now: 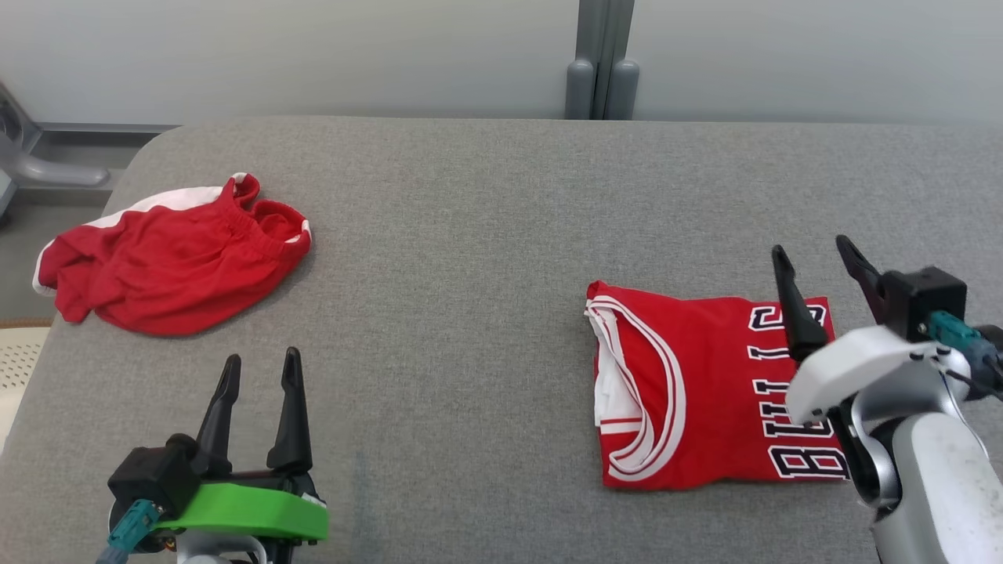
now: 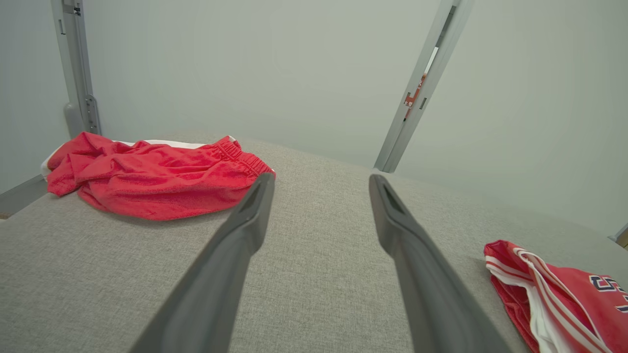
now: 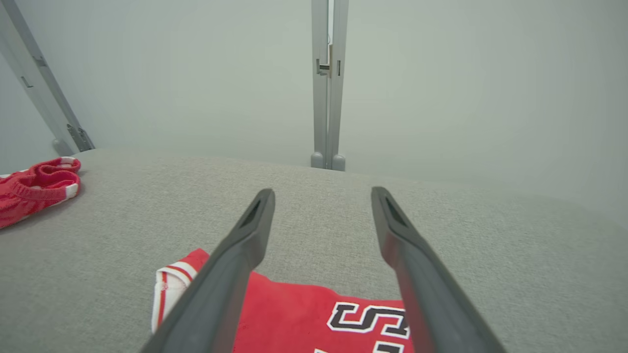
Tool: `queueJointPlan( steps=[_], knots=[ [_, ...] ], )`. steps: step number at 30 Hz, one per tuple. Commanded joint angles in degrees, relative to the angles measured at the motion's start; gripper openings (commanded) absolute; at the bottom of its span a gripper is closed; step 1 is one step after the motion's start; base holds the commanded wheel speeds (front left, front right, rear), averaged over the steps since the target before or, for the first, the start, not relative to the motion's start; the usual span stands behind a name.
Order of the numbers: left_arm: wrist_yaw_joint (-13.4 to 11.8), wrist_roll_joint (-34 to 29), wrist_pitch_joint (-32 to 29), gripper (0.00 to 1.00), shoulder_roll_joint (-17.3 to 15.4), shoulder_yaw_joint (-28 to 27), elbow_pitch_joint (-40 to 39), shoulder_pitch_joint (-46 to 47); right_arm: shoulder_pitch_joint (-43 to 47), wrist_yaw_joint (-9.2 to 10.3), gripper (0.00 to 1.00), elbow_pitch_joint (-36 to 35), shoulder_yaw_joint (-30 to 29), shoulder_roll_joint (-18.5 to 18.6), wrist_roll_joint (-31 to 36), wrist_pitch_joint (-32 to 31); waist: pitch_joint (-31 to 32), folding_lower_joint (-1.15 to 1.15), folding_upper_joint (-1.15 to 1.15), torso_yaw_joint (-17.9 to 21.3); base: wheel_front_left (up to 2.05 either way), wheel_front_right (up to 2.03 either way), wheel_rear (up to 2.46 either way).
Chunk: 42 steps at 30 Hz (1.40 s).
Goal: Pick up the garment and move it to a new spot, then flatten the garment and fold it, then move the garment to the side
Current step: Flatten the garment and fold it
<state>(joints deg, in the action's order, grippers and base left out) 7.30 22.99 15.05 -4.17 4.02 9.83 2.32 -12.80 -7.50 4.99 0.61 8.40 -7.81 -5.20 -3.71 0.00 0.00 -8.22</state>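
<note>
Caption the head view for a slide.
Open right gripper over folded red Bulls jersey; open left gripper near crumpled red shorts.

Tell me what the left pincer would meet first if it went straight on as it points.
Probably the far wall panel: the left pincer aims just past the red shorts' waistband, over the table, so both fingers should clear them. Depth is unclear.

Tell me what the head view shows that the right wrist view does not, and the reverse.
Head view's extras: the left gripper, open, and the whole folded jersey with its white-trimmed neckline. Right wrist view's extras: the upper post with its latch. Shared: the jersey's top edge, part of the crumpled shorts, the grey table, the post's base, and the right gripper, open above the jersey.
</note>
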Motion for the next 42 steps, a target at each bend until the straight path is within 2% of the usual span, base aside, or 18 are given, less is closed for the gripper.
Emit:
queueJointPlan(
  steps=[1,6,11,12,13,21,28,33,35,39,40,42],
  knots=[
    [0.25,-0.52,0.15,1.0,0.13,0.32,0.0,-1.13,2.06,0.03,1.0,-0.15,-1.09,0.29,2.0,1.81,0.09,0.0,0.0,0.25,0.0,0.0,0.0],
    [0.25,-0.04,0.15,1.0,0.25,0.81,-0.22,-0.84,6.24,0.03,1.0,3.5,-3.53,-0.77,5.46,5.73,-0.5,0.0,0.0,0.59,0.0,0.0,0.0],
    [0.25,0.14,0.15,1.0,0.32,0.99,-0.5,0.5,7.44,0.03,0.98,10.0,-0.8,-2.34,6.6,9.63,-1.67,0.0,0.0,0.56,0.0,0.0,0.0],
    [0.25,0.19,0.15,1.0,0.19,1.01,-0.56,0.81,7.21,0.04,0.32,11.57,0.0,-2.67,6.42,10.1,-1.97,0.0,0.0,0.48,0.0,0.0,0.0],
    [0.25,0.16,0.15,1.0,0.0,1.07,-0.61,1.14,6.66,0.04,0.0,13.6,0.97,-3.06,6.14,10.73,-2.28,0.0,0.0,0.35,0.0,0.0,0.0],
    [0.25,-0.37,0.15,1.0,-0.75,0.24,-1.13,2.25,1.41,0.04,0.0,26.45,12.16,-5.1,3.42,13.11,-3.7,0.0,0.0,-0.43,0.0,0.0,0.0],
    [0.25,-0.38,0.15,1.0,-0.56,0.15,-0.92,2.2,-2.89,0.0,0.0,32.65,23.19,-5.54,-1.07,13.18,-3.47,0.0,0.0,-0.92,0.0,0.0,0.0],
    [0.25,-0.31,0.15,1.0,-0.36,-0.01,-1.1,1.66,-5.32,0.01,0.0,32.16,31.61,-5.51,-6.11,12.83,-3.06,0.0,0.0,-0.83,0.0,0.0,0.0],
    [0.25,-0.34,0.15,1.0,-0.34,-0.2,-1.12,1.41,-6.38,0.04,0.0,30.93,33.32,-5.36,-8.11,13.07,-2.88,0.0,0.0,-0.62,0.0,0.0,0.0],
    [0.25,-0.54,0.15,1.0,-0.27,-0.88,-1.23,0.58,-7.48,0.04,0.0,27.5,32.64,-5.34,-9.69,14.53,-2.37,0.0,0.0,0.28,0.0,0.0,0.0],
    [0.25,-0.65,0.15,1.0,-0.23,-1.05,-1.28,0.44,-7.61,0.04,0.09,26.14,31.64,-5.04,-9.76,15.15,-2.16,0.0,0.0,0.61,0.0,0.0,0.0],
    [0.25,-0.71,0.15,1.0,-0.17,-1.31,-1.39,0.1,-7.44,0.04,0.16,23.32,28.94,-4.4,-9.42,16.17,-1.68,0.0,0.0,1.22,0.0,0.0,0.0]
  ],
)
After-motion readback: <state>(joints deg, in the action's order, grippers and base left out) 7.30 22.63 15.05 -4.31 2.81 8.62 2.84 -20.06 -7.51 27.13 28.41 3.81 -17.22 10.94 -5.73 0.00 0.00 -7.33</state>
